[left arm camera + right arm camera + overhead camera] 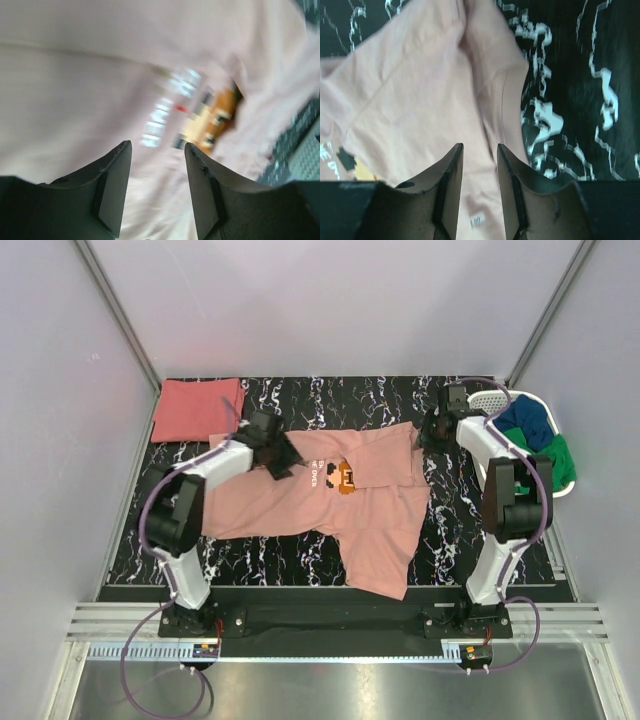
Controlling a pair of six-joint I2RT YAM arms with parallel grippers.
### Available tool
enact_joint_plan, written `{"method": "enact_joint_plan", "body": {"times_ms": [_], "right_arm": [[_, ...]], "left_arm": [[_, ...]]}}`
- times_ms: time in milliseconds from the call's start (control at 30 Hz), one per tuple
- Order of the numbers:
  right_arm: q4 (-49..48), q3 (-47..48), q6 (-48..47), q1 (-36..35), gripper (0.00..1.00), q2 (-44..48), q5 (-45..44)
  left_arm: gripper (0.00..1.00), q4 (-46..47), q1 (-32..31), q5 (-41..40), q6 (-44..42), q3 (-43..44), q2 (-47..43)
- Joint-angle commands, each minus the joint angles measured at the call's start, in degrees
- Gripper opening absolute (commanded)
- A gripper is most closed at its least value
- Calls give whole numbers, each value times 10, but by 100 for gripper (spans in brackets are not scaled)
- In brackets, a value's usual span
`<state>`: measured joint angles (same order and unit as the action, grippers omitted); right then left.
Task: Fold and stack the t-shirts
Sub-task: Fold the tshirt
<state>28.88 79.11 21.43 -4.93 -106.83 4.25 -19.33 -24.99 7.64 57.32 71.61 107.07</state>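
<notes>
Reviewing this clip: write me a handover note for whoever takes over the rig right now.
Left gripper: open, empty, over the pink t-shirt near its print.
Right gripper: open, empty, over that shirt's far right corner.
Pink t-shirt: print-up on the table, partly folded.
Coral-red t-shirt: folded, far left corner.
Done: one shirt folded.
Left: fold the pink one and stack it. More clothes sit in the basket, far right.

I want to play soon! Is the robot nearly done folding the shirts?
Not nearly. Done: one coral-red shirt lies folded at the far left. In hand: the pink shirt lies partly folded; both pairs of jaws stand open over it, gripping nothing. Left: folding it, stacking it on the red one, and maybe the clothes in the basket.
</notes>
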Motion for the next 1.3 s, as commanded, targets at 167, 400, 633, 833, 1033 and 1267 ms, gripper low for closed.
{"method": "enact_joint_plan", "body": {"times_ms": [167,400,633,833,1033,1267], "right_arm": [[-3,120,-16,22,37,-115,1],[9,180,-18,32,22,-190,-40],[35,239,-31,44,9,-237,-52],[62,261,-32,46,16,-240,-22],[70,247,-13,46,31,-171,44],[63,138,10,46,39,-80,97]], "left_arm": [[53,-44,176,-53,-99,-88,-103],[51,-18,246,-39,-107,-82,-57],[48,-45,276,-92,-106,-53,-35],[51,-64,287,-122,-132,-31,-54],[51,-43,291,-84,-155,-31,-48],[52,-65,291,-130,-172,-20,-47]]}}
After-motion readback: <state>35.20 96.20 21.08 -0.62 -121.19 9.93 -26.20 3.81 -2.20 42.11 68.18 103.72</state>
